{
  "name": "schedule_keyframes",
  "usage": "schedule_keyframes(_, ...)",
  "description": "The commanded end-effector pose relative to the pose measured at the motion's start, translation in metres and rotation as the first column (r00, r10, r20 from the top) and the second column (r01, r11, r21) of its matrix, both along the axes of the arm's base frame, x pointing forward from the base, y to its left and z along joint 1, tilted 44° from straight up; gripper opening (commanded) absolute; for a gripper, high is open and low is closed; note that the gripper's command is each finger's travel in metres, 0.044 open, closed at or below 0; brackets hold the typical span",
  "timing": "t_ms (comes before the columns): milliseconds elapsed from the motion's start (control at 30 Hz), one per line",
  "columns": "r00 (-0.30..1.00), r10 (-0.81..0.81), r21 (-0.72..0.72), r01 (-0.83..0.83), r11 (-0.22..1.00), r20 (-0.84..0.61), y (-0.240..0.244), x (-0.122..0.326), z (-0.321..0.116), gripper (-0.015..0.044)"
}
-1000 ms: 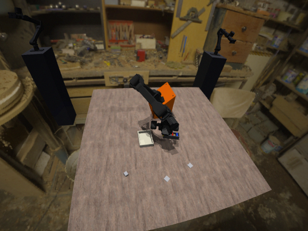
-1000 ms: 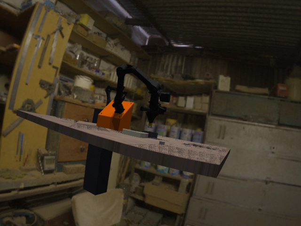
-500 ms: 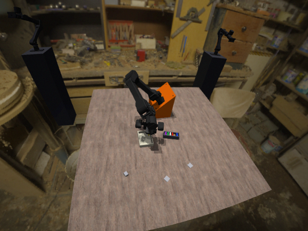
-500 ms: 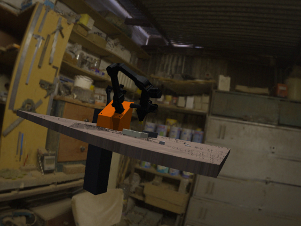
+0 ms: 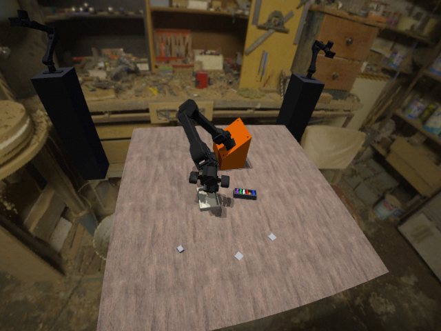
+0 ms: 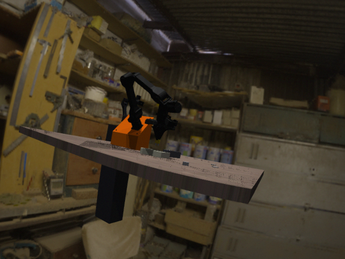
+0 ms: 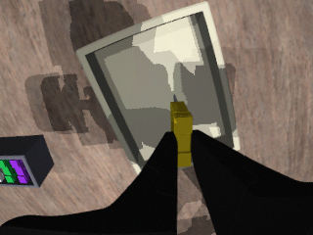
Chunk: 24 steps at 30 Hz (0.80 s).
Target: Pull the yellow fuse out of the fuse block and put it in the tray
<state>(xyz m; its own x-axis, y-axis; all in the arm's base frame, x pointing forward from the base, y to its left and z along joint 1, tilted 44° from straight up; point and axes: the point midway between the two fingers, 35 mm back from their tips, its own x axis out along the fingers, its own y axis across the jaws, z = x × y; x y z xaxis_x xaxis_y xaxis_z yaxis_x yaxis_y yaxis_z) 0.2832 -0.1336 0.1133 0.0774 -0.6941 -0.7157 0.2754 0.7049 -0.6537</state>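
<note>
Your gripper (image 7: 183, 151) has its fingers nearly closed, pinching the yellow fuse (image 7: 182, 132), which hangs above the grey tray (image 7: 215, 59), whose floor looks bare under patchy shadow, while the fuse block (image 7: 25, 164) sits cut off at the left edge.

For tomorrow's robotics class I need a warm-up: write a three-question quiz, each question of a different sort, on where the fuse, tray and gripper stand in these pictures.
1. True or false: the gripper is shut on the yellow fuse.
2. In the wrist view, the fuse hangs over: A) the fuse block B) the tray C) bare table.
3. Fill in: seen from the exterior view, the fuse is ____ the tray, not yet resting in it.

Key: 1 true; 2 B; 3 above.
</note>
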Motion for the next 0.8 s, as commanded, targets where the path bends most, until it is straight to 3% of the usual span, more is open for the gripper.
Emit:
schedule_keyframes(0,1.000,0.002,0.002,-0.002,1.000,-0.013,-0.004,-0.001,-0.007,0.0000)
schedule_keyframes(700,1.000,0.002,-0.001,-0.002,1.000,-0.013,-0.020,-0.001,-0.023,0.0000)
schedule_keyframes(767,1.000,-0.003,-0.007,0.003,1.000,-0.002,-0.021,0.000,-0.020,0.0052)
